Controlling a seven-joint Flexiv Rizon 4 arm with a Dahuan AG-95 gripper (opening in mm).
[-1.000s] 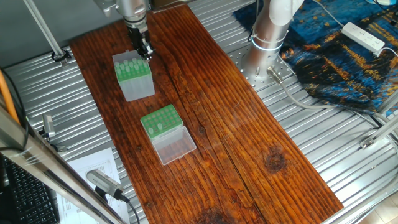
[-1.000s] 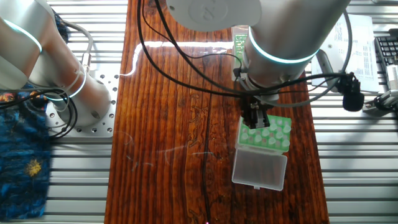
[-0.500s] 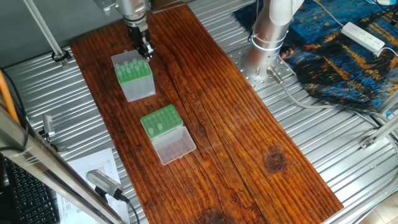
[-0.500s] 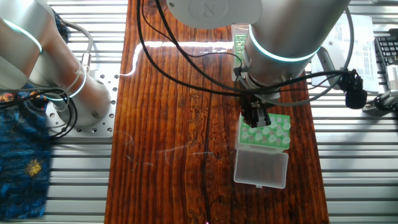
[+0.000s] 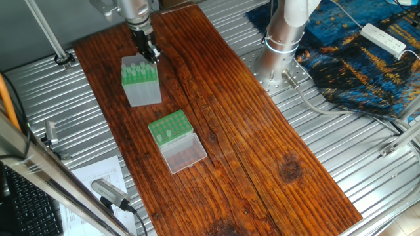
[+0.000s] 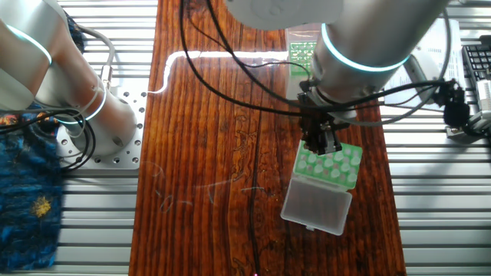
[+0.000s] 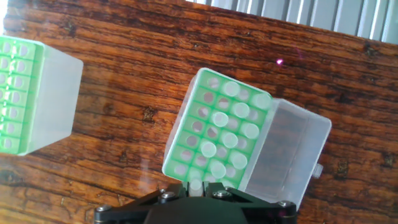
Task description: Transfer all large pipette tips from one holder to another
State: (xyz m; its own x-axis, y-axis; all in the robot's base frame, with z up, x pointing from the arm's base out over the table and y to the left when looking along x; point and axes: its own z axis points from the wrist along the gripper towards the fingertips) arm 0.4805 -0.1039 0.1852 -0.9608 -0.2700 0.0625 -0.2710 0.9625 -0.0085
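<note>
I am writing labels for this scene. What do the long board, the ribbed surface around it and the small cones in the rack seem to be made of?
Board: wood, dark-stained and glossy; grain, knots and glare show.
Ribbed surface: probably aluminium, matte silver with straight grooves.
Cones: likely translucent plastic, pale and whitish.

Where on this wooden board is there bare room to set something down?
Bare: the long side of the board toward the robot base, and its near end past the low rack. Crowded: the other side, with the taller box and the gripper at it.
</note>
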